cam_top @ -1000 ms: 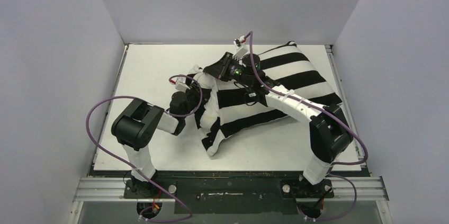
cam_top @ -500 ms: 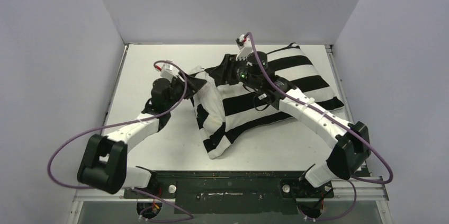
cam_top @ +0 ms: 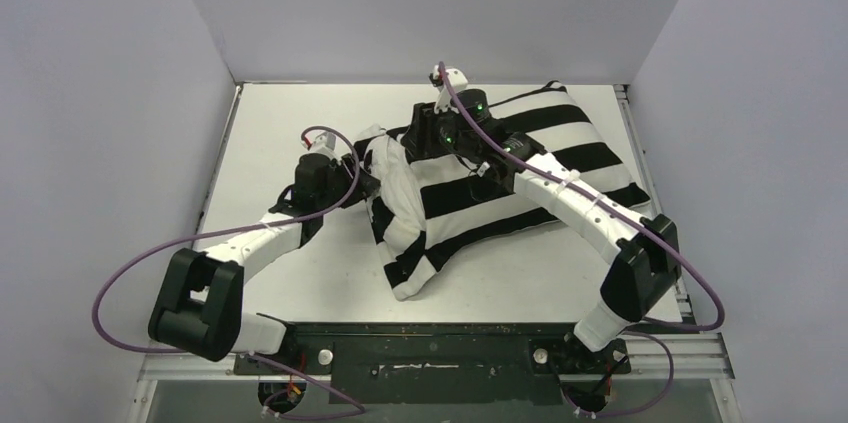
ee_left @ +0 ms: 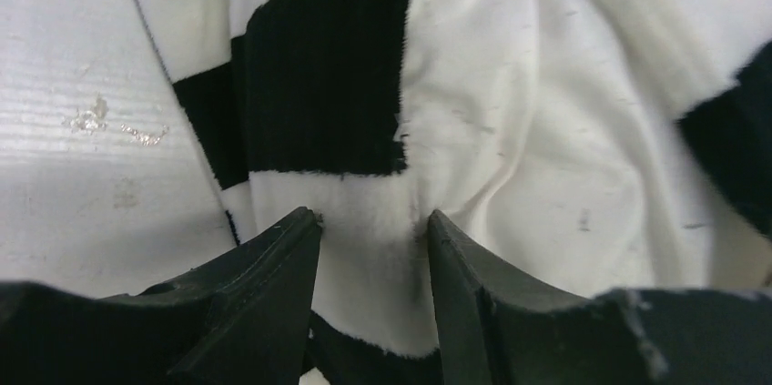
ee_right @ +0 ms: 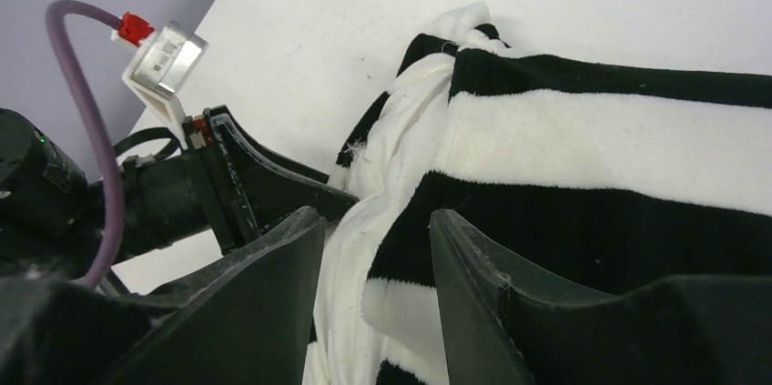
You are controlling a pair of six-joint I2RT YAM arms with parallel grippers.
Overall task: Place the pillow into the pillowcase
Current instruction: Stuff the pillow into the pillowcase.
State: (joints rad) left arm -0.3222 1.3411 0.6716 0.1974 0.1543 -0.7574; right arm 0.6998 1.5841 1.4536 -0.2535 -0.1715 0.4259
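The black-and-white striped pillowcase lies plump across the middle and right of the white table, its open, rumpled end toward the left. A white bulge shows at that end; I cannot tell whether it is the pillow or the lining. My left gripper is at the left edge of that end, open, with a fold of white fabric lying loose between its fingers. My right gripper hovers over the far side of the same end, open astride the white hem. The left gripper sits right beside it.
Grey walls close in the table on the left, back and right. Purple cables loop from both arms. The right arm's forearm lies across the pillowcase. Bare tabletop shows left of the cloth and along the near edge.
Both grippers have opened and let go of the fabric. The left arm has stretched out low, its elbow swinging toward the near left. The right gripper shifted slightly to the right.
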